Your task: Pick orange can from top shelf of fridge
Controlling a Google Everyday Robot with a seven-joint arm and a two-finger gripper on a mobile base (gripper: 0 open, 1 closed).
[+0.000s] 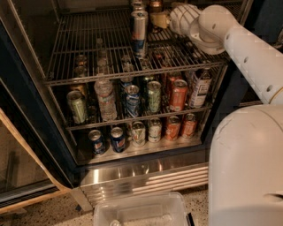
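**Fridge open, arm deep on the top rack, can not yet out**

Speckled flooring runs up to the fridge, which stands open above its ribbed steel base panel, with a clear plastic bin on the floor in front. From where I stand the job looks to be at the reach-and-grasp stage. The white arm stretches in from the right over the top shelf, and the gripper is far back on that rack, just right of the tall silver-and-blue can.

The orange can stands at the very back of the top shelf, cut off by the upper edge of the view, directly above and behind the gripper. It is on the rack, not lifted. I'd say the approach is done and the closing, lifting and drawing out are all left.

The gripper stands part open, but I cannot tell whether it touches the orange can or only sits just beside it. The brighter orange-red soda can one rack down is well clear of it.
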